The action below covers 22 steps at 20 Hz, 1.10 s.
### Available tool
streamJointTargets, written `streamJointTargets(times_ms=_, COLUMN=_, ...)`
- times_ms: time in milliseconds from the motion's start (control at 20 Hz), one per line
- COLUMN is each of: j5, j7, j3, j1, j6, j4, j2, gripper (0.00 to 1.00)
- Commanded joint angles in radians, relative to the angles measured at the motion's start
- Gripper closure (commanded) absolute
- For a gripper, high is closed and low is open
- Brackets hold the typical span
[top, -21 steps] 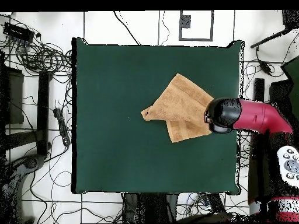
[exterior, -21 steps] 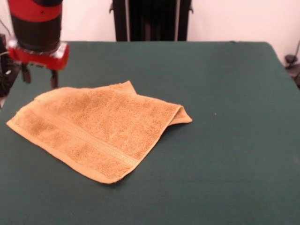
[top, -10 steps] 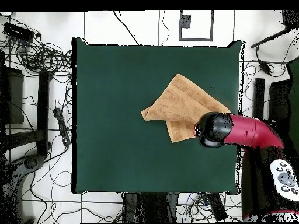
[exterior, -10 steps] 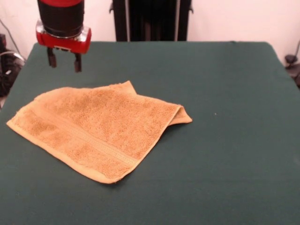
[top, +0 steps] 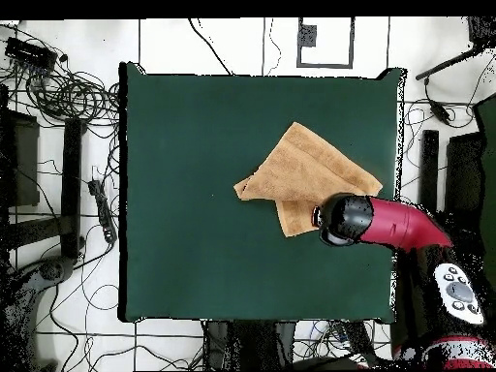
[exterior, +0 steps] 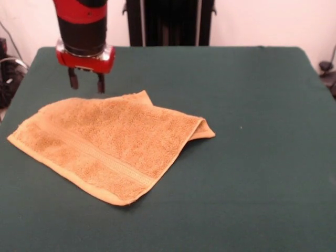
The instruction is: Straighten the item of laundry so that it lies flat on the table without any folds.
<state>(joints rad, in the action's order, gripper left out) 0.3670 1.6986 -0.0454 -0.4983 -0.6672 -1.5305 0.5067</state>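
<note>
Towel (exterior: 107,147) on my screen lies on the green desk (exterior: 252,157), toward the left half in the front view, still folded: one layer is doubled over another, and a lower corner pokes out at its right end. A woven band runs near the closer hem. I see the gripper (exterior: 86,83) hanging just above the towel's far edge, its two dark fingers (exterior: 100,84) apart and holding nothing. Overhead, the red arm (top: 387,221) covers one corner of the towel.
</note>
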Motion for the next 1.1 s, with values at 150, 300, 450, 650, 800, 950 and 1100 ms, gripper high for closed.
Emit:
streamJointTargets(times_ms=150, j5=-0.109, j7=0.323, j3=0.022, j1=0.098, j6=0.087, j4=-0.130, j2=-0.100, gripper=0.00)
streamJointTargets(times_ms=300, j5=-0.148, j7=0.385, j3=0.074, j1=0.141, j6=0.081, j4=-0.144, j2=-0.092, gripper=0.00)
streamJointTargets(times_ms=450, j5=-0.178, j7=0.377, j3=0.092, j1=0.156, j6=0.086, j4=-0.157, j2=-0.089, gripper=0.00)
streamJointTargets(times_ms=650, j5=-0.210, j7=0.367, j3=0.104, j1=0.159, j6=0.098, j4=-0.168, j2=-0.105, gripper=0.00)
streamJointTargets(times_ms=800, j5=-0.218, j7=0.338, j3=0.087, j1=0.144, j6=0.138, j4=-0.151, j2=-0.142, gripper=0.00)
streamJointTargets(times_ms=950, j5=-0.203, j7=0.300, j3=0.075, j1=0.146, j6=0.152, j4=-0.108, j2=-0.155, gripper=0.00)
streamJointTargets(times_ms=1100, j5=-0.202, j7=0.279, j3=0.067, j1=0.150, j6=0.117, j4=-0.091, j2=-0.145, gripper=0.00)
